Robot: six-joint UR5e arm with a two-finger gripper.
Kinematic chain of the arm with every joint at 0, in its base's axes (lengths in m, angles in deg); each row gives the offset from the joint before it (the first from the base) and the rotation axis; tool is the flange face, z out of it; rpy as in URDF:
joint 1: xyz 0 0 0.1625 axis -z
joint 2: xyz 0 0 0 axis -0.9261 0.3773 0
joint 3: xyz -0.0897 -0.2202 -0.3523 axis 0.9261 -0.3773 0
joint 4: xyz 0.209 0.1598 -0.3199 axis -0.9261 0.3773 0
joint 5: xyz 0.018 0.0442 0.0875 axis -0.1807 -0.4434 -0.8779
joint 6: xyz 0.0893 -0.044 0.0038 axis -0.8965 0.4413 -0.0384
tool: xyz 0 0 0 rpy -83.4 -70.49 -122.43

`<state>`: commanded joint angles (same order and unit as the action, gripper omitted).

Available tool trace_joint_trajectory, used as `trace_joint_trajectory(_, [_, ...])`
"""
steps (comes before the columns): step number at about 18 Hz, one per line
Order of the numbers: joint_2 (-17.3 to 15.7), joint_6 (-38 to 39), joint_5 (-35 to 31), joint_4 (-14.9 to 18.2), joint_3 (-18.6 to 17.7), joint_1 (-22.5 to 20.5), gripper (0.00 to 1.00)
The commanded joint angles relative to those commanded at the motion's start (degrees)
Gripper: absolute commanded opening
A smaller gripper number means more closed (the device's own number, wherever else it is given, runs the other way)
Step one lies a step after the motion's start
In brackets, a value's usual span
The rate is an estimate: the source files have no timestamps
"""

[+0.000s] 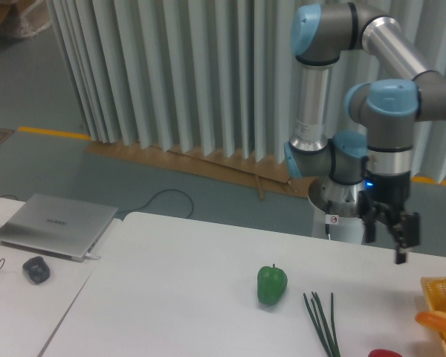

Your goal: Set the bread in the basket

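The bread [438,320] lies at the right edge, touching the basket [433,286] and seemingly across its rim, though the frame cuts both off, so placement looks done or nearly so. Beyond the basket, the gripper [386,230] hangs empty, fingers apart.

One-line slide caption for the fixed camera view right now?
UR5e gripper hangs open above the table, left of the basket holding the bread.

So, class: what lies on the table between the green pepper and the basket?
The bunch of thin green stalks lies between green pepper and basket, in the camera view.
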<state>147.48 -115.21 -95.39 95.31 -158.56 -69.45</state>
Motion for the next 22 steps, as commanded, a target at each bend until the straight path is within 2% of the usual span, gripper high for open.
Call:
trace_joint_trajectory(4, [-0.8,1.6,0.3,-1.6,-2.2,0.1,1.0])
trace_joint_trajectory(7, [-3.5,1.1,2.5,-2.8,-5.7,-0.3,1.0])
trace_joint_trajectory(13, [-8.2,0.9,4.0,-2.4,-8.2,-1.3,1.0])
trace_joint_trajectory(15, [-8.7,0.9,4.2,-2.3,-8.7,-2.4,1.0])
trace_joint_trajectory(16, [-8.7,1.0,4.1,-1.5,-8.2,-2.5,1.0])
trace_joint_trajectory(18, [-8.5,1.1,4.0,2.4,-7.1,-2.9,1.0])
trace_joint_trajectory(21, [-7.6,1.0,3.8,8.4,-3.4,-3.8,1.0])
trace_joint_trajectory(22, [-6.9,1.2,3.7,9.5,-2.3,-4.3,1.0])
